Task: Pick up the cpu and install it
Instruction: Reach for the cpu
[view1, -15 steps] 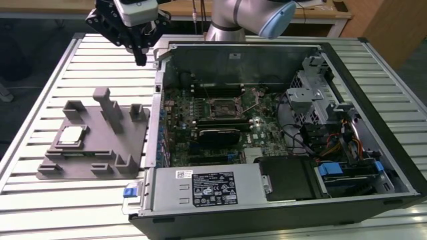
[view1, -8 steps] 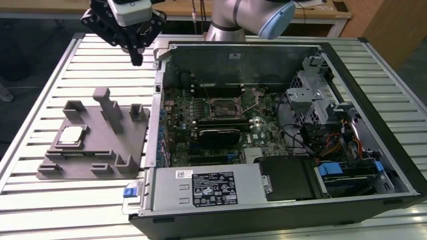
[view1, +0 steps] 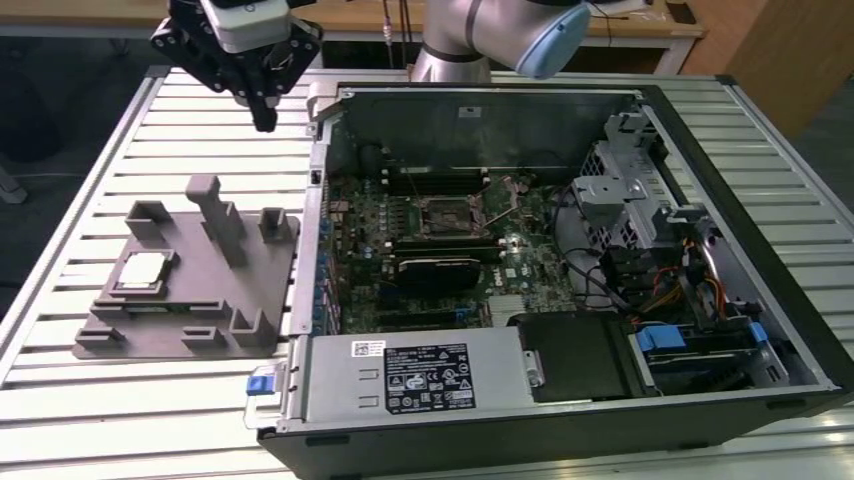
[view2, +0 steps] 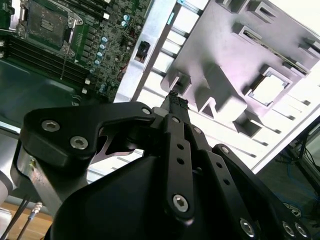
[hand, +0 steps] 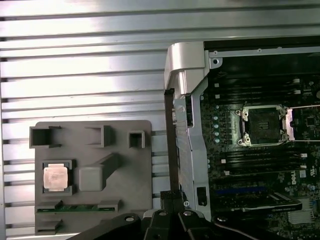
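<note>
The cpu (view1: 143, 272) is a small silver square lying flat in a recess of the grey plastic tray (view1: 200, 300), on the exterior view's left. It shows again in the first wrist view as the cpu (hand: 55, 177) in the tray (hand: 125, 170), and washed out pale in the second wrist view (view2: 270, 90). My gripper (view1: 263, 118) hangs high above the slatted table, behind the tray and apart from it, its fingers (view2: 174, 107) pressed together and holding nothing. The motherboard socket (view1: 445, 212) stands open inside the case (hand: 262, 125).
An open computer case (view1: 747, 330) lies on the slatted table (view1: 200, 120), with its wall beside the tray. Upright posts (view1: 214, 215) rise from the tray near the cpu. Inside the case are a power supply (view1: 427, 375), drive cage (view1: 641, 190) and cables.
</note>
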